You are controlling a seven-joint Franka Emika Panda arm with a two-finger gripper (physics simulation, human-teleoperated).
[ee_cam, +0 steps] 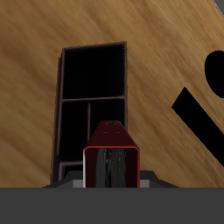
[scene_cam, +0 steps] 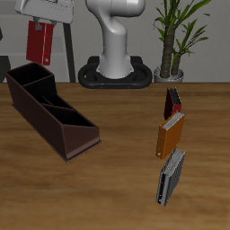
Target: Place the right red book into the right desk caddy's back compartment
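Setting: we noted a wooden table (scene_cam: 117,180) with the robot's white base (scene_cam: 115,49) at the back edge and a potted plant (scene_cam: 175,36) beside it.

Books on table: three books stood in a row well apart from the caddy, a darker maroon-black book (scene_cam: 172,101) farthest back, an orange book (scene_cam: 171,135) in the middle, and a grey-black book (scene_cam: 171,176) nearest the front edge.

Caddy: the right desk caddy (scene_cam: 49,108) lay at an angle on the table, open top, inner dividers showing; in the wrist view its compartments (ee_cam: 92,96) lay directly below the book.

Task's thing: the right red book (scene_cam: 36,40) hung upright in the air, above the caddy's far end and clear of it; we saw no contact between the two.

End effector: the gripper (scene_cam: 47,18) was pinching the red book by its upper part; the wrist view showed the book's top end (ee_cam: 111,162) held between the jaws.

Step in hand: we judged this the carry-and-align stage, with the book lifted and brought over the caddy and insertion not yet begun.

Next move: we reckoned it called for centring the book over the back compartment, keeping it upright and parallel to the dividers, then lowering straight down before letting go.

Risk: we thought a slight offset could land the book's edge on a divider or rim.
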